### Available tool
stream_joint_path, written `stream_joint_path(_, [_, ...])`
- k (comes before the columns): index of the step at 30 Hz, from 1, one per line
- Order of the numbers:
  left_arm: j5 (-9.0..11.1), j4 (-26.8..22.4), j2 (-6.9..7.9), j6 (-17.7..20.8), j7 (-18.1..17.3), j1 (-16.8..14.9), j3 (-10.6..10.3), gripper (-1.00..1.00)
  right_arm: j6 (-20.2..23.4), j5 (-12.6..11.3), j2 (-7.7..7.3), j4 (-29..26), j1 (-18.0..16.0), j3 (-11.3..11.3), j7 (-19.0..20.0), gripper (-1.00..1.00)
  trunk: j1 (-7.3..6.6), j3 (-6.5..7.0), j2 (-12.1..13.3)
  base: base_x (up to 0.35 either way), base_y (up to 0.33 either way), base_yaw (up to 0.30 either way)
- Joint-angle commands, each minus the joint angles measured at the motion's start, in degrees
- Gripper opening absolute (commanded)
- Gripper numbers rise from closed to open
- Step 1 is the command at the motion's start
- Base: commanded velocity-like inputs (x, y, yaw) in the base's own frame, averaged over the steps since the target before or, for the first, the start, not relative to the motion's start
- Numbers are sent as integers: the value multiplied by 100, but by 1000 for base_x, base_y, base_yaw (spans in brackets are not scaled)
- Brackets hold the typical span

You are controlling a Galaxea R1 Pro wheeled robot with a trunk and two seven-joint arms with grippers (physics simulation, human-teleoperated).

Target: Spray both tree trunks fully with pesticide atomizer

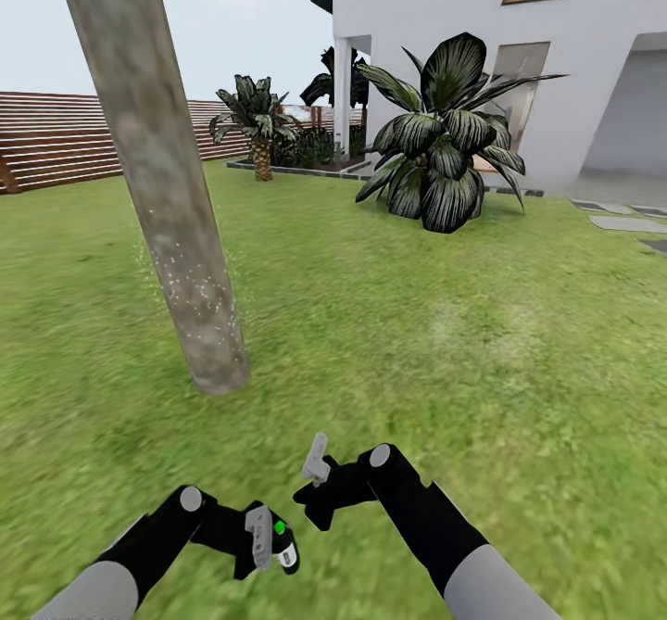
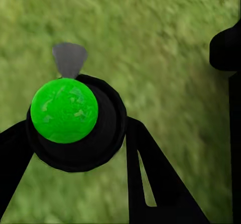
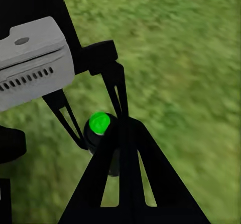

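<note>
Low at the near left, the left arm bends inward over the grass (image 1: 389,323), its left gripper (image 1: 264,546) clamped on the spray bottle (image 1: 283,538). Just right of it, the right gripper (image 1: 315,499) hangs empty; how far its fingers are parted I cannot tell. Farther off on the left leans the speckled tree trunk (image 1: 162,175).

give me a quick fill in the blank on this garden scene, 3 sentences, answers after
1. The pesticide atomizer is held in the robot's ____ pincer.
2. The round spot on top of the atomizer is coloured ____.
3. The tiny white specks on the tree trunk sit on its ____ part, near the grass.

Missing words: left; green; lower
</note>
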Motion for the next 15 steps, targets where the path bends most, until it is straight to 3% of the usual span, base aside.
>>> stream_joint_path(1, [-30,-10,-5,-59,-2,-10,-15,-100,36,24,2,-9,-2,-2,24,-100,-1,-5,-2,0,0,0])
stream_joint_path(15, [-17,-355,-43,19,-388,-39,11,-100,36,33,-7,-9,-2,1,17,-100,-1,-5,-2,0,0,0])
